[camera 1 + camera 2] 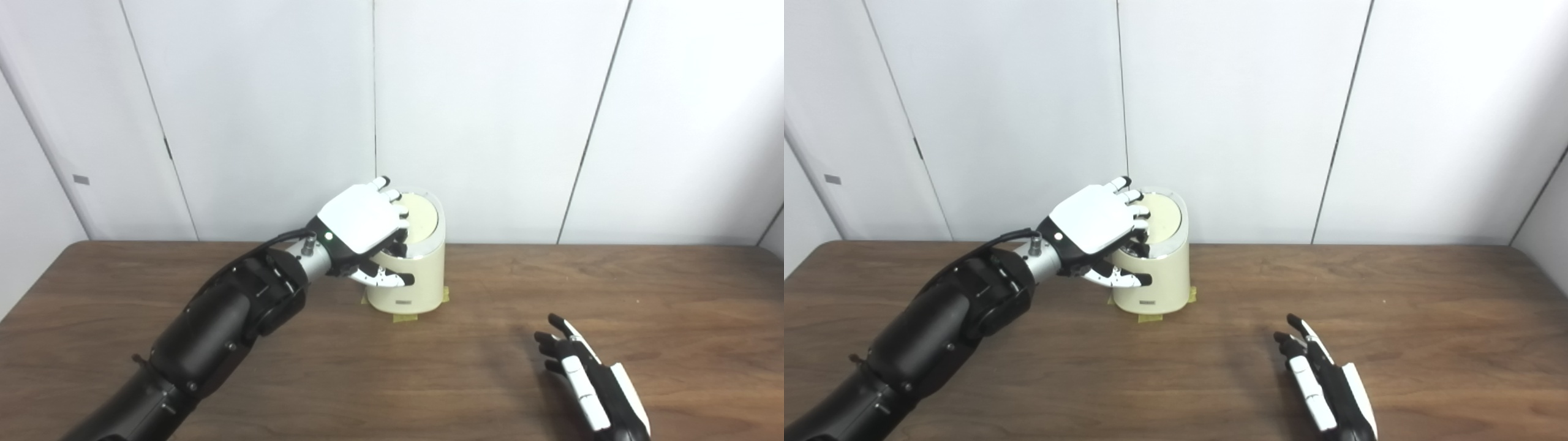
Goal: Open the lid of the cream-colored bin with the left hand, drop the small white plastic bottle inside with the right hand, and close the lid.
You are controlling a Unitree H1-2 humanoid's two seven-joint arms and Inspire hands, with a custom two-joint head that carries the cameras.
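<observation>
The cream-colored bin [424, 277] stands upright at the middle of the table, near the wall. Its round lid [424, 215] lies flat in the silver rim and looks shut. My left hand [362, 222] rests palm-down over the lid's left side, fingers laid on it. The thumb [386, 279] reaches across the bin's front wall, with nothing gripped in the hand. My right hand [1322, 381] hovers open and empty above the table at the lower right, fingers spread. No small white bottle shows in either view.
Yellow tape [404, 317] marks the bin's foot on the brown wooden table [612, 288]. White wall panels [490, 110] rise just behind the bin. My left forearm [208, 331] crosses the table's left half.
</observation>
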